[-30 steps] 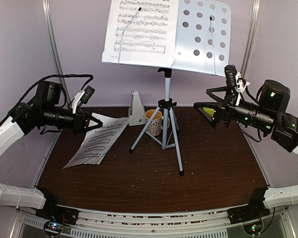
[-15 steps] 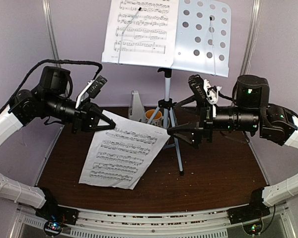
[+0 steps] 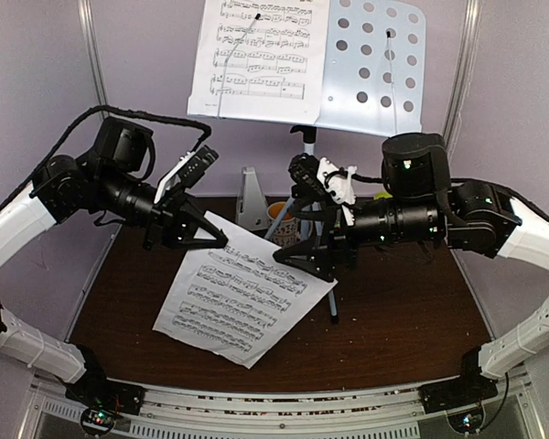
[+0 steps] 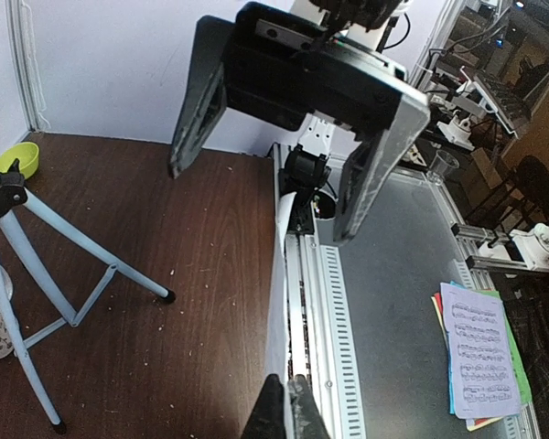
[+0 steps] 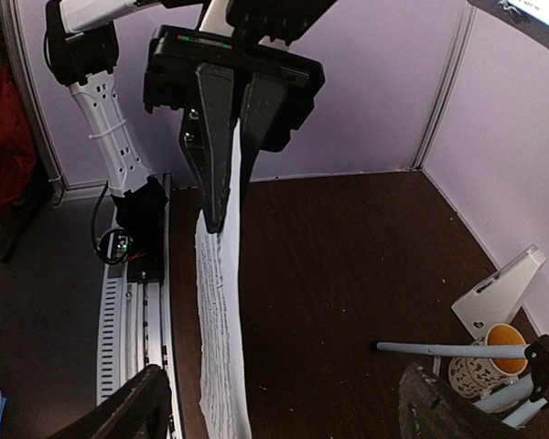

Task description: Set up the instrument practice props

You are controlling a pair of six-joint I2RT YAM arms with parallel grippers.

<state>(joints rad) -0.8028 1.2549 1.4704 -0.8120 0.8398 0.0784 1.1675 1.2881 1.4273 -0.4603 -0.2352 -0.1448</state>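
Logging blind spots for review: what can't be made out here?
- Top view: mug partly hidden behind the right gripper.
- Top view: music stand cut off by the upper edge.
- Right wrist view: held sheet edge-on, print unreadable.
- Left wrist view: left gripper cut off at bottom edge.

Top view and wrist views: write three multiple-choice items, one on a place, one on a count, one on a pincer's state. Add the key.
1. Where is the mug?
A) on the table, beside the tripod legs
B) on the stand's shelf
C) on the metronome

2. How many pages rest on the music stand?
A) none
B) one
C) three

3. What state is the right pincer in?
A) shut on the mug
B) shut on a page
C) open

Key: 1 A, it stands on the tabletop by the legs. 2 B, only one page leans there. 3 C, its fingers stand wide apart, while the left pincer grips the loose page.
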